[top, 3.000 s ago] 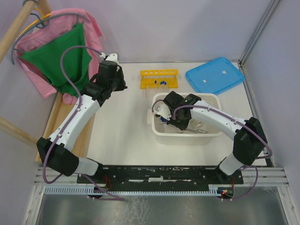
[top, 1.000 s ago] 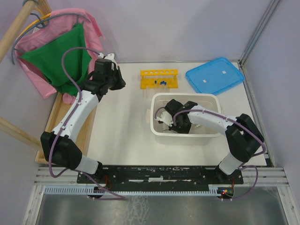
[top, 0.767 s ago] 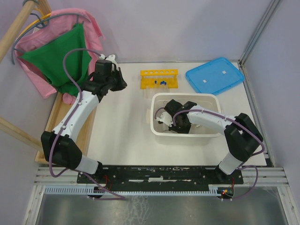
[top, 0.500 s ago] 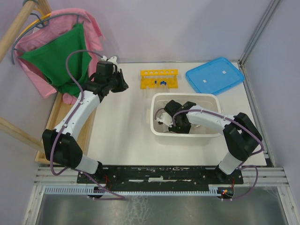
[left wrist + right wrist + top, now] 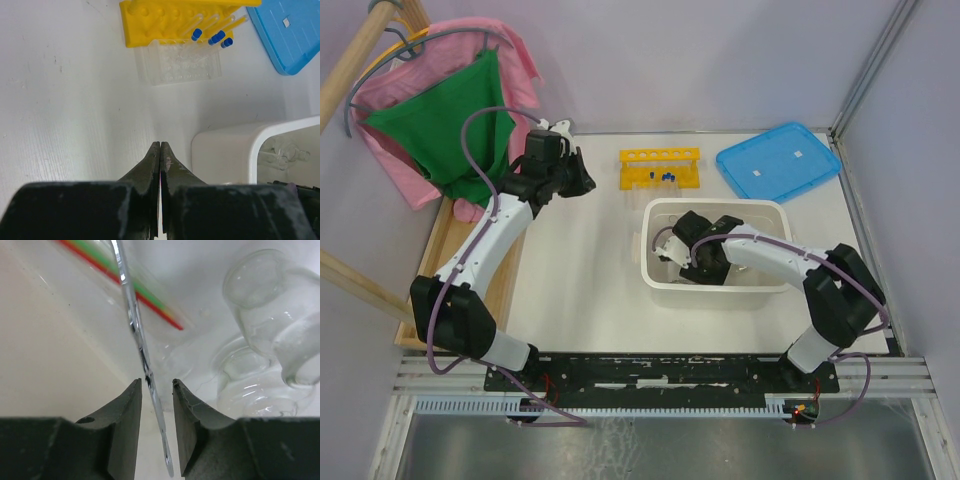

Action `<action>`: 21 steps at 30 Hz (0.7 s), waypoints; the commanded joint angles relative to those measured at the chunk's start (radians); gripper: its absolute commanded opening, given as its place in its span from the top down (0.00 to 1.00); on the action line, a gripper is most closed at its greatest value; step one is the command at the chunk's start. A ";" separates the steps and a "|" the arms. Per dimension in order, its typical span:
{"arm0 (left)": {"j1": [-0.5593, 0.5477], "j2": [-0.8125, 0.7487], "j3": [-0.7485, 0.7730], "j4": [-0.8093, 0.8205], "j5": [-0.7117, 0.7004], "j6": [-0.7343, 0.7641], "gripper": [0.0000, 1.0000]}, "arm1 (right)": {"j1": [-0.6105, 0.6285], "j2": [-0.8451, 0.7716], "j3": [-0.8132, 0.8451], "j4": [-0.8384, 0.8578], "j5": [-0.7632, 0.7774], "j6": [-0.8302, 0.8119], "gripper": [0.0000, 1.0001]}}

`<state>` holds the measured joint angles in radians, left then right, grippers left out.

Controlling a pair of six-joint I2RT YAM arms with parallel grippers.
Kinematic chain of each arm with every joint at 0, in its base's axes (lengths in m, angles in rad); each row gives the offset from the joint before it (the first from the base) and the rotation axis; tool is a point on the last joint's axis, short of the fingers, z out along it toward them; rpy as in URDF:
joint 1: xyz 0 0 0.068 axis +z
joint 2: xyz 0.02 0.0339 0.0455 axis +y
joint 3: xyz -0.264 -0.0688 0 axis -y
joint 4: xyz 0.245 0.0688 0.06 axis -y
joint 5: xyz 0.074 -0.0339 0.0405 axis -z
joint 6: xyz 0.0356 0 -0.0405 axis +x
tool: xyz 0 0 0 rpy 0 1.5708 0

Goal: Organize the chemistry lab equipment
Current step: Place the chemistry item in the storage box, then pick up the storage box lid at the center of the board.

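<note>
Right wrist view shows the right gripper (image 5: 156,385) low inside the large white plastic tub (image 5: 750,204), jaws narrowly apart astride the thin shiny metal tongs (image 5: 134,325), whose long axis runs straight ahead between them, while the farther left gripper (image 5: 160,146) hangs pressed together.

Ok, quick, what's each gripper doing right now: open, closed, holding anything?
Left gripper: closed, holding nothing.
Right gripper: open, straddling an arm of the metal tongs, not clamped on it.
</note>
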<state>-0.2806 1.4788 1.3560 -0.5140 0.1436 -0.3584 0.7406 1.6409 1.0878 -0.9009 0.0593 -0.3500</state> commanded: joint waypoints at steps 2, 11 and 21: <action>0.008 0.000 0.005 0.046 0.045 -0.021 0.96 | -0.010 -0.086 0.026 -0.008 0.022 0.027 0.59; 0.007 -0.001 -0.004 0.054 0.050 -0.046 0.96 | -0.011 -0.190 0.051 -0.055 0.062 0.027 0.55; 0.007 0.000 -0.006 0.061 0.056 -0.069 0.96 | -0.014 -0.285 0.052 -0.064 0.133 0.012 0.54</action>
<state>-0.2806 1.4788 1.3506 -0.5003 0.1692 -0.3855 0.7311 1.4067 1.1030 -0.9562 0.1299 -0.3355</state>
